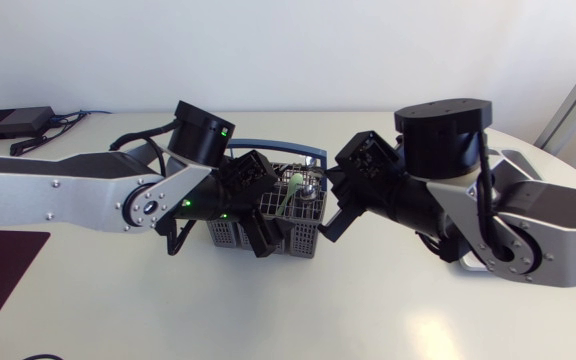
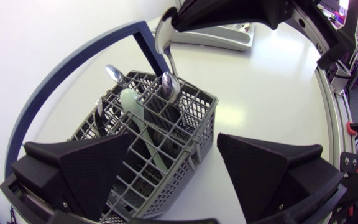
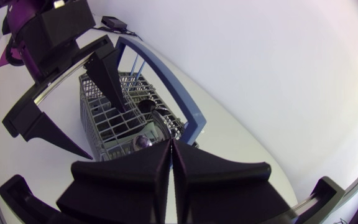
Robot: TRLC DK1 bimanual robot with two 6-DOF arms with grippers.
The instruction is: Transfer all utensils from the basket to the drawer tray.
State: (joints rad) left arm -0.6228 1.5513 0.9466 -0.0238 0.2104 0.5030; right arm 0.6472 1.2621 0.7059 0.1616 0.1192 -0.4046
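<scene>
Since the right gripper [image 3: 169, 142] is clenched tip to tip on the upper end of a slim polished steel utensil [image 2: 166, 43], that piece looks like the one in hand. Its lower end stands inside the grey plastic lattice basket [image 2: 166, 186] with the blue hoop handle [image 2: 61, 74], on the white desk [image 1: 118, 300] between both arms.

- Steel utensil: stiff, smooth and mirror-bright, so likely slick and dense for its size. A pinch this near the end may let it swing. A straight upward pull should clear the lattice.
- Pale green plastic utensil [image 2: 135, 112]: matte, rounded top, leaning in a cell beside the steel one. Probably light, a little flexible and easier to grip. The broad end above the rim is the place to take hold.
- Second steel spoon [image 2: 114, 74]: bowl up at the far side of the basket. The curved bowl is a poor hold, and the neck below it looks better.
- Basket: thin-walled open grid, likely light enough to tip or rise if a utensil snags.
- Left gripper [image 2: 174, 146]: released, fingers spread wide. One finger is over the basket's near corner, the other over bare desk beside it. I cannot tell whether it touches the basket.
- Pale grey shallow tray [image 2: 235, 38]: lies on the desk beyond the basket, partly hidden by the right gripper. Presumably the drawer tray; no utensils visible in the part that shows.
</scene>
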